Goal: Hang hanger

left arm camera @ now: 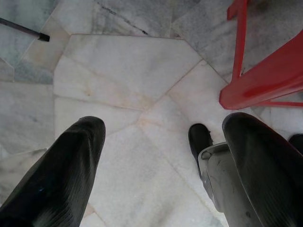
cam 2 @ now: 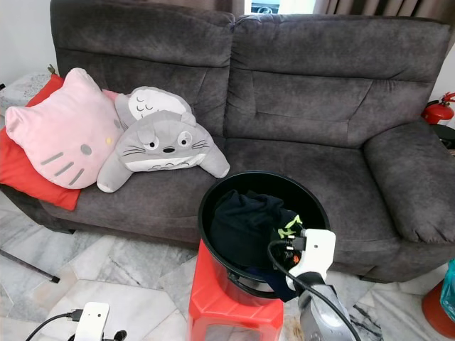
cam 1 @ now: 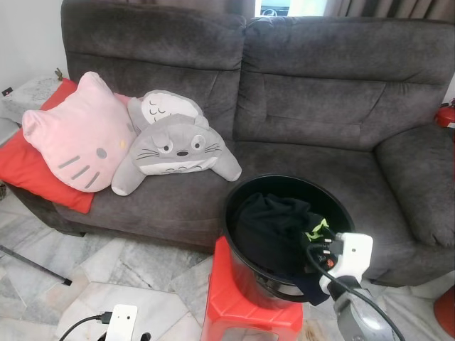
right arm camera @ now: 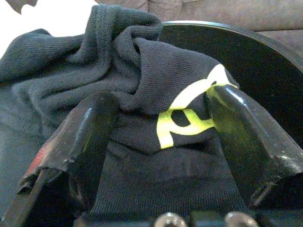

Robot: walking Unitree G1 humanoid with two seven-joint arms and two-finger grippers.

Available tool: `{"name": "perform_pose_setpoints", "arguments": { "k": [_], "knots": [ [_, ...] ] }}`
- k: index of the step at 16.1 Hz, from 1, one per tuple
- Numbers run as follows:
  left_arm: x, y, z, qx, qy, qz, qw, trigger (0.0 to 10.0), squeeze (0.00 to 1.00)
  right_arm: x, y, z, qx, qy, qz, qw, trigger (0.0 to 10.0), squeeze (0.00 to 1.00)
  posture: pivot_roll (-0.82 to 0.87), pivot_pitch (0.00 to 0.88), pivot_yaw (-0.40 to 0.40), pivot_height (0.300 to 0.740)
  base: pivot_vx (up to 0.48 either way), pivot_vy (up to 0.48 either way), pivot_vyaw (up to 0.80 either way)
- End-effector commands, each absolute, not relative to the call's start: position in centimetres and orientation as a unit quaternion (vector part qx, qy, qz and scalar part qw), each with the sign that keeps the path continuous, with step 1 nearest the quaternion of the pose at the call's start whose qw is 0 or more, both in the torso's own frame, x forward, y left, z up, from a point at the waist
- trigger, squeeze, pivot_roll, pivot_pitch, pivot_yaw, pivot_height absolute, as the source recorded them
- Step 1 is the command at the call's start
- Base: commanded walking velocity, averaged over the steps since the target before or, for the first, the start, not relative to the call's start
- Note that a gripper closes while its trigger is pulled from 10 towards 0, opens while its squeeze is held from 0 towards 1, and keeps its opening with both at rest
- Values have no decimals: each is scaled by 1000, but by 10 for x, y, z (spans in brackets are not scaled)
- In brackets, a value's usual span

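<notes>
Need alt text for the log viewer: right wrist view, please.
Right gripper, jaws open, straddles a fold of dark knit garment with a yellow-green print, lying in a black bucket; grey sofa behind.

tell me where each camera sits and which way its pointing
Left eye, right eye: on the head, looking forward and down at the sofa and black bucket; right arm shows.
Left wrist: faces the marble floor between open fingers.
Right wrist: faces the dark garment between open fingers.
Shared: red stool in left wrist and head views.
</notes>
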State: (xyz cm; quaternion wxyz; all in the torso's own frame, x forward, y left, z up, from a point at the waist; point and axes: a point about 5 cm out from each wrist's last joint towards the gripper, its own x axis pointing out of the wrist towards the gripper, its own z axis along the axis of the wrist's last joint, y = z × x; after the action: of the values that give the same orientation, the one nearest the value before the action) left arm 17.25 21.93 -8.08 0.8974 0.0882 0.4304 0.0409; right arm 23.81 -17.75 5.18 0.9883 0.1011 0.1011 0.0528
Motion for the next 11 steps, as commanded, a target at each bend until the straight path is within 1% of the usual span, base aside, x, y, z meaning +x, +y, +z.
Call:
{"name": "perform_pose_setpoints", "arguments": {
  "k": [1, 2, 3, 11],
  "knots": [
    [173, 218, -80, 98, 427, 37, 898, 10000, 0, 242, -181, 55, 97, 92, 51, 990, 10000, 0, -123, 0, -18, 740, 0, 0, 0],
    [173, 218, -81, 99, 428, 37, 898, 10000, 0, 244, -181, 56, 96, 86, 52, 990, 4431, 0, -121, 0, -19, 740, 0, 0, 0],
    [173, 218, -81, 99, 428, 36, 897, 10000, 0, 247, -182, 58, 93, 81, 52, 991, 0, 0, -122, 0, -19, 740, 0, 0, 0],
    [167, 218, -84, 100, 442, 30, 891, 10000, 0, 251, -179, 59, 89, 74, 56, 992, 0, 0, -122, 0, -18, 740, 0, 0, 0]
  ]
}}
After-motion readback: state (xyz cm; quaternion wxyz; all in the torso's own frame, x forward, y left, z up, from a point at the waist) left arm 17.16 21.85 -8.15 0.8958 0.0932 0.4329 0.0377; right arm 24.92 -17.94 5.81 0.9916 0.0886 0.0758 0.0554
